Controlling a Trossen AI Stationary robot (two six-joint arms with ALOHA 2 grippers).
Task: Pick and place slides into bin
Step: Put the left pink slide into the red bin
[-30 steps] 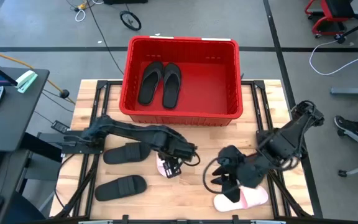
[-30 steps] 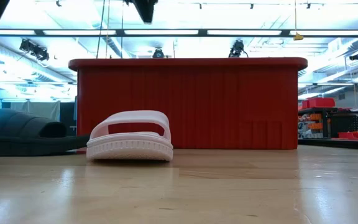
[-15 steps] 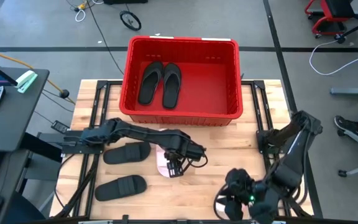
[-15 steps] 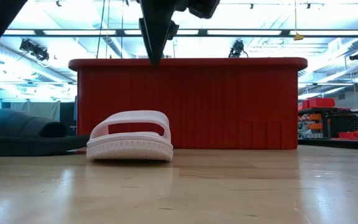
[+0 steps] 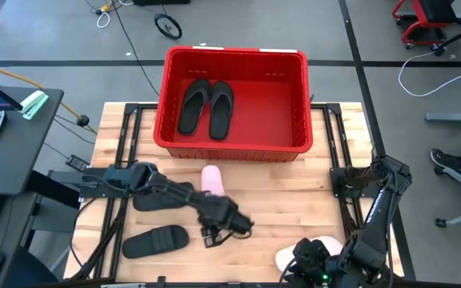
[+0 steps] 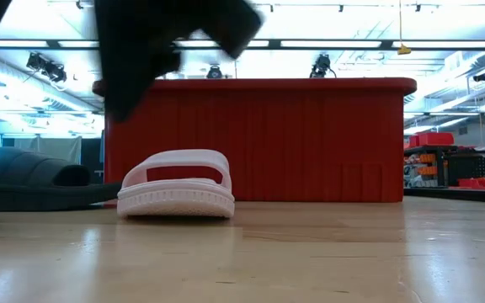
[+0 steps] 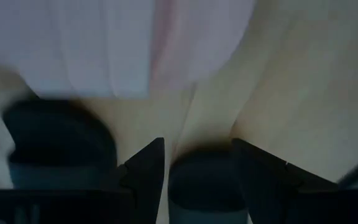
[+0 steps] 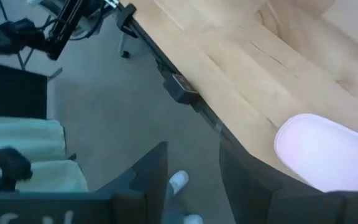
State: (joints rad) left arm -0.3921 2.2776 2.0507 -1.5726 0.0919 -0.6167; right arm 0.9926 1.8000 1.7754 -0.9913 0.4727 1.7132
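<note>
Pale pink slides out on the bench, flip-flops in the bin

One pale pink slide [image 5: 212, 179] lies just before the red bin [image 5: 234, 146], which holds two black flip-flops [image 5: 207, 107]; the left pincer [image 5: 214, 233] hovers near it, jaws apart and empty. The right pincer [image 5: 310, 260] hangs over the bench [image 5: 270, 216] edge by the other pink slide [image 5: 314, 250], parted, empty.

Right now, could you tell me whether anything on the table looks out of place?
One pale slide lies at the table's near right edge, partly hidden under the right arm, while its mate sits mid-table by the red bin.
</note>
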